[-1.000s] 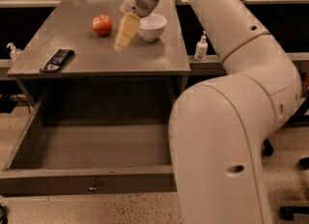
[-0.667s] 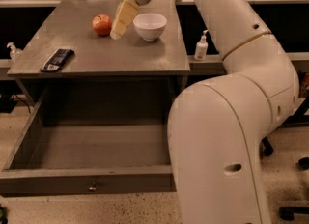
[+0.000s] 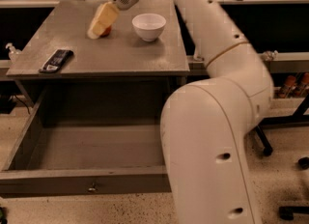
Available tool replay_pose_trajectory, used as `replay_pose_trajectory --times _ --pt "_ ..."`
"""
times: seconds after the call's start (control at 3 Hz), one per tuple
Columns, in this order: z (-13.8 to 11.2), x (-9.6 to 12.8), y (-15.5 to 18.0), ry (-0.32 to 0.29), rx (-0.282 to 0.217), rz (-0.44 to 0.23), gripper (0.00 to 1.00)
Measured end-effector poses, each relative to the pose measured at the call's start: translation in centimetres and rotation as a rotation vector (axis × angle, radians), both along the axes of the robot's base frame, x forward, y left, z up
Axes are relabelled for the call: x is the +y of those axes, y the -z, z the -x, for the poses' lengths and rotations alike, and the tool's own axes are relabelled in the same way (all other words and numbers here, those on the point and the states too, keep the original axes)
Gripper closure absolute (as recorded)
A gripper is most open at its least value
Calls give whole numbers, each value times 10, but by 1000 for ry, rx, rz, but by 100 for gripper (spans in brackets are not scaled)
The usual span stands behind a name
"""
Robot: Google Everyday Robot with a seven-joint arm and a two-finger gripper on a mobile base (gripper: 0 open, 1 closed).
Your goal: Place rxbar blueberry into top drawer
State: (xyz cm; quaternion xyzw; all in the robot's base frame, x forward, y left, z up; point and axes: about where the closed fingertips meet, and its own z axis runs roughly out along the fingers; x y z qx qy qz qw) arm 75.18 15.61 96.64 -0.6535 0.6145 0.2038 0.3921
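The rxbar blueberry, a flat dark bar with pale label patches, lies at the front left of the grey tabletop. The top drawer is pulled wide open below the table, with nothing in the part of its inside that shows; a small knob sits on its front panel. My gripper, cream-coloured, hangs over the back middle of the table, up and to the right of the bar and well apart from it. It holds nothing that I can see.
A red apple is mostly hidden behind the gripper. A white bowl stands to its right. My large white arm covers the drawer's right side. A small bottle stands left of the table; chair wheels sit at the right.
My gripper has moved left across the back of the table, from beside the bowl to in front of the apple. The bar and the drawer have not moved.
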Motion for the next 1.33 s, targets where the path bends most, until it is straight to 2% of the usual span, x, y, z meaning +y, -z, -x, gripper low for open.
replay_pose_trajectory --times 0.33,0.67,1.0,1.33 --pt "-10 84 -1 -67 2 -239 0" --pt "-5 129 15 -103 5 -260 0" --pt "0 157 50 -108 54 -208 0" --pt "-1 168 78 -52 101 -144 0"
